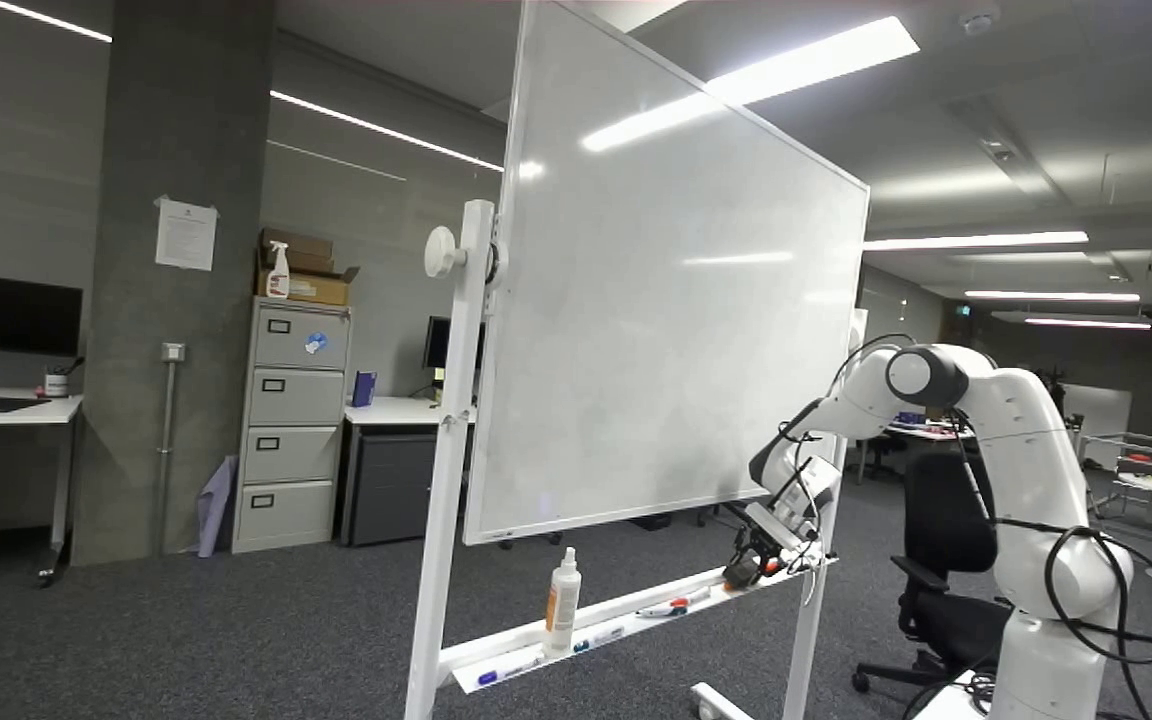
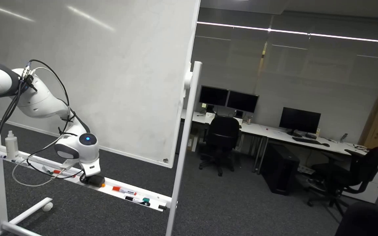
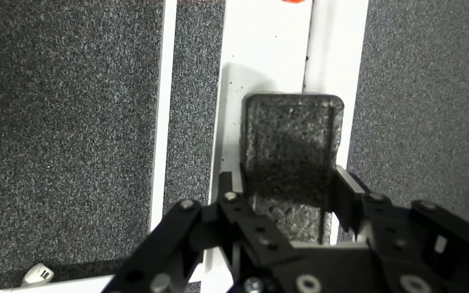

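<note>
Here, the jaws pinch a dark eraser (image 3: 293, 130).
It is over the long white tray (image 3: 255, 40), near a red-capped marker (image 2: 124, 190).

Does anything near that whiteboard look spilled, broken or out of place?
Nothing looks spilled or broken, and the dark block in the gripper seems fine. The markers lie unevenly scattered along the tray, which looks a little untidy.

Whiteboard (image 1: 656, 300), tool (image 1: 756, 555) apparently gripping dark block (image 1: 740, 575), bottle (image 1: 563, 604)
</note>
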Controlling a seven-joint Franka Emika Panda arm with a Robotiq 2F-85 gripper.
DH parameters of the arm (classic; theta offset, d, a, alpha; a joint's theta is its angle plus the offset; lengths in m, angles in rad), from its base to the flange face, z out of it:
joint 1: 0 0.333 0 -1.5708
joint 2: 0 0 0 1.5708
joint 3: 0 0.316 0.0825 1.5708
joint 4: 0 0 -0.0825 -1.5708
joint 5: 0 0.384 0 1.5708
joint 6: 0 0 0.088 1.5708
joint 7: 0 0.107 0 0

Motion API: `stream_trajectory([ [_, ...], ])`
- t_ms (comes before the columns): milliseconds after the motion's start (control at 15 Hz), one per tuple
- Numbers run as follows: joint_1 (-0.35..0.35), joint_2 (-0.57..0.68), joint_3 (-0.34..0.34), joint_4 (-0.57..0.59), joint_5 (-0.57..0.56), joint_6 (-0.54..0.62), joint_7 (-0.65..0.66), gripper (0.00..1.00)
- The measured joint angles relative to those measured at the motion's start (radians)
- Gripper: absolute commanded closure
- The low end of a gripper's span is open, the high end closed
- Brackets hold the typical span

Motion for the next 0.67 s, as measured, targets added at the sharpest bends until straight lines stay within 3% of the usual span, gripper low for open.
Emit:
stream_trajectory([
  [667,-0.001,-0.003,-0.004,-0.012,0.015,0.000,-0.018,0.70],
])
